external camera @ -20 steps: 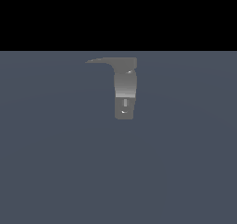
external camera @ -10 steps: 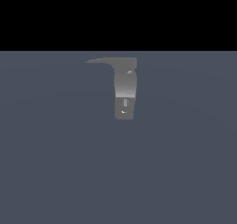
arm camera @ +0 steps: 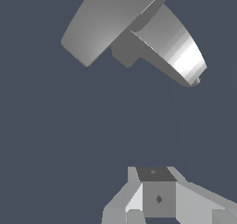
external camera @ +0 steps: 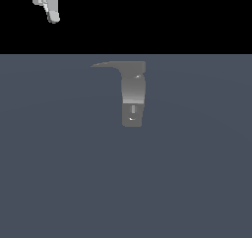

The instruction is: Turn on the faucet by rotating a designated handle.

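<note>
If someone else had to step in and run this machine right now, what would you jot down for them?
Hand: high at the exterior view's upper left, well clear of everything and holding nothing; whether it is open or shut cannot be told.
Faucet: upright on the grey floor.
Handle: sticks out from the faucet's top toward the exterior view's left, untouched.
Done: nothing yet.
Left: bring the hand down to the handle, then rotate it.

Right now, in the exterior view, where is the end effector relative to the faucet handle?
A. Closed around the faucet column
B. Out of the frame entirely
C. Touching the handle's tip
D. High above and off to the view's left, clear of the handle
D. The end effector hangs at the top edge of the exterior view, well above and to that view's left of the handle, with open space between them and the faucet.
</note>
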Controlling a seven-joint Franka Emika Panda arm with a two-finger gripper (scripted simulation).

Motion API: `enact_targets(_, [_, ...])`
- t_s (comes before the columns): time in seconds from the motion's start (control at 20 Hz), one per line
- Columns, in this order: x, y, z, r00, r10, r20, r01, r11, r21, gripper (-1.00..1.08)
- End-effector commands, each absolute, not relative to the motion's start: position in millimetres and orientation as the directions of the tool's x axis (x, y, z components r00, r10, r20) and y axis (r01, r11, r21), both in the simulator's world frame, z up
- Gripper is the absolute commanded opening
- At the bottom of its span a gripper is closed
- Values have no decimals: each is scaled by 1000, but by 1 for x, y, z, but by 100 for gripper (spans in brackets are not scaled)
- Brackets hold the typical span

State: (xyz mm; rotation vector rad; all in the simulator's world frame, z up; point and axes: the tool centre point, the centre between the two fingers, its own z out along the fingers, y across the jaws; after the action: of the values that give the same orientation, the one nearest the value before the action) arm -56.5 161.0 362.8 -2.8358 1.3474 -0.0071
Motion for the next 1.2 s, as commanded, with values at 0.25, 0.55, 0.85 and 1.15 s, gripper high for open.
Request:
enact_targets(0.25, [-13,163,341,502,-865,2,-865,-502,-4,-100])
enact_targets(0.55, [25,159,322,380,-925,2,-925,-380,-3,-100])
enact_targets(0.85, [68,148,301,231,-973,3,-973,-231,-2,-100])
enact_targets(1.15, [110,129,279,70,-998,5,-998,-70,-1,-100])
